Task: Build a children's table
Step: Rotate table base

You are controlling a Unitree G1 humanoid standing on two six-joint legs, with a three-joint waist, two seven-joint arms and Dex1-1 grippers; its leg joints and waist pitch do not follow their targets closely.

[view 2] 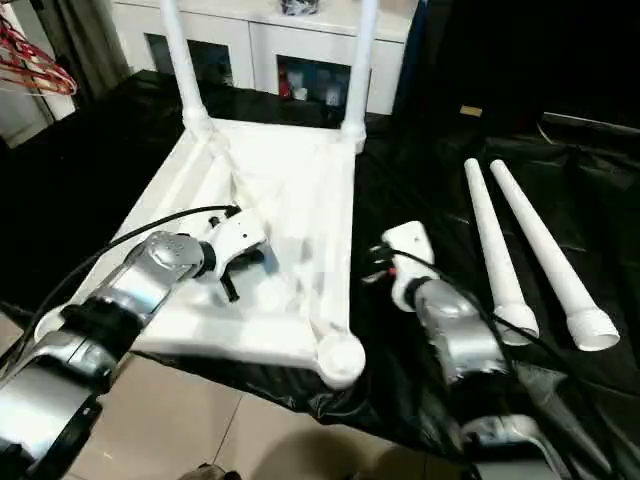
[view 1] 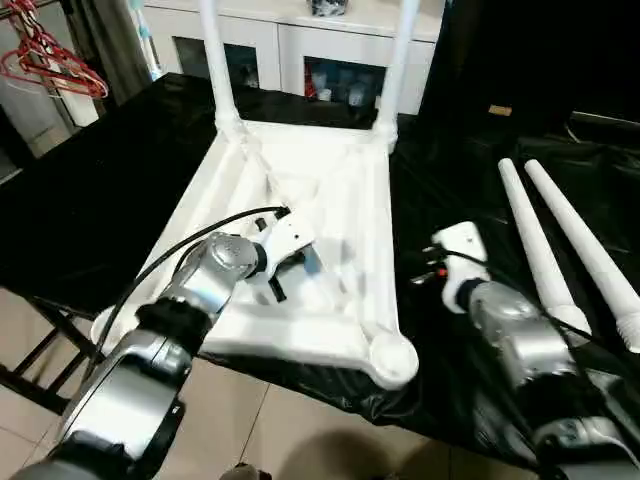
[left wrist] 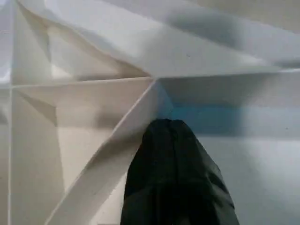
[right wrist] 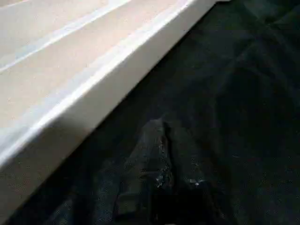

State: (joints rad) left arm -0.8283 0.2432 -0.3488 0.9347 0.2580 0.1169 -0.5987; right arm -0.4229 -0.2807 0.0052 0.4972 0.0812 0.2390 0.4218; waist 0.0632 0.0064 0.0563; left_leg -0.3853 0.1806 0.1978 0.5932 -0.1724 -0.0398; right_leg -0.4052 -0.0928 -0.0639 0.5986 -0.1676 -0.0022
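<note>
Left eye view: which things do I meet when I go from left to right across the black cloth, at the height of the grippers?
left gripper → upturned table top → right gripper → two loose legs

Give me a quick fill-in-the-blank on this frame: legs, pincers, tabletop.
1. The tabletop lies upside down with ____ legs standing in its far corner sockets.
2. ____ loose legs lie on the black cover at the robot's right.
3. The left pincer is ____ over the ribbed underside.
4. The right pincer hovers over the ____ cover.

Missing: two; two; shut; black
</note>
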